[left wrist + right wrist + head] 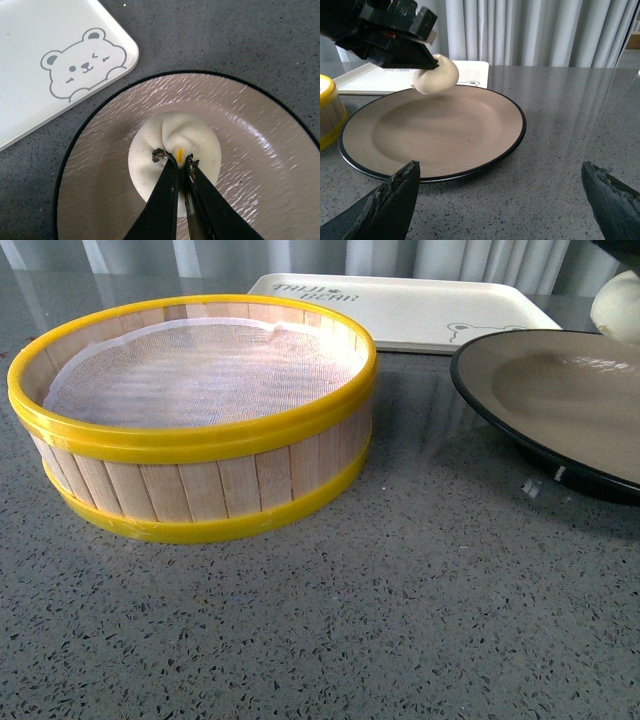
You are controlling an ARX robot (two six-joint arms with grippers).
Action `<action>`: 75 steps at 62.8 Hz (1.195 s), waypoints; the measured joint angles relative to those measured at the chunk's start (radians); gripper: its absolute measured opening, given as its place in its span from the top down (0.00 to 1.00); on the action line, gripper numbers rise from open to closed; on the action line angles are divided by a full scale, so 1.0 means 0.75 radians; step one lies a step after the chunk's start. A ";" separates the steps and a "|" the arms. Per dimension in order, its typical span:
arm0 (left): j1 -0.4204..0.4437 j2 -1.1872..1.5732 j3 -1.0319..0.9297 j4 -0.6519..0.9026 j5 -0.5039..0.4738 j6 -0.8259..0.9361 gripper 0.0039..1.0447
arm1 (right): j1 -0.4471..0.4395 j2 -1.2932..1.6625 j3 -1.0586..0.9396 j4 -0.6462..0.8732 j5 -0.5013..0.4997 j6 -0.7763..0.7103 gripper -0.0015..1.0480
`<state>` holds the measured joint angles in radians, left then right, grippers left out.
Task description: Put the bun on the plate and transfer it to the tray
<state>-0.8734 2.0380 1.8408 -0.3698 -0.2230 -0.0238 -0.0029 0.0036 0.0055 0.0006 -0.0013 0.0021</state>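
My left gripper (175, 159) is shut on the pleated top of the white bun (170, 137) and holds it in the air above the beige plate (260, 165) with the black rim. In the right wrist view the bun (437, 75) hangs over the far middle part of the plate (470, 140), clear of its surface. In the front view the plate (560, 390) lies at the right and a bit of the bun (620, 305) shows at the top right edge. The off-white tray (400, 305) with the bear drawing lies behind the plate. My right gripper (500, 195) is open and empty, low over the table just in front of the plate.
A yellow-rimmed wooden steamer basket (200, 480) with a white cloth liner stands at the left of the grey speckled table, close beside the plate. Grey curtains hang behind the table.
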 joint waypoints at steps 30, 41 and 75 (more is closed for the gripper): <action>-0.026 0.008 -0.059 -0.037 0.034 0.005 0.97 | 0.000 0.000 0.000 0.000 0.000 0.000 0.08; -0.056 0.022 -0.059 -0.063 0.043 0.005 0.97 | 0.000 0.000 0.000 0.000 0.000 0.000 0.08; -0.055 0.046 -0.053 -0.073 -0.027 -0.006 0.79 | 0.000 0.000 0.000 0.000 0.000 0.000 0.08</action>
<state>-0.9150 2.0724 1.8011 -0.4248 -0.2436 -0.0280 -0.0029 0.0036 0.0055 0.0006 -0.0013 0.0021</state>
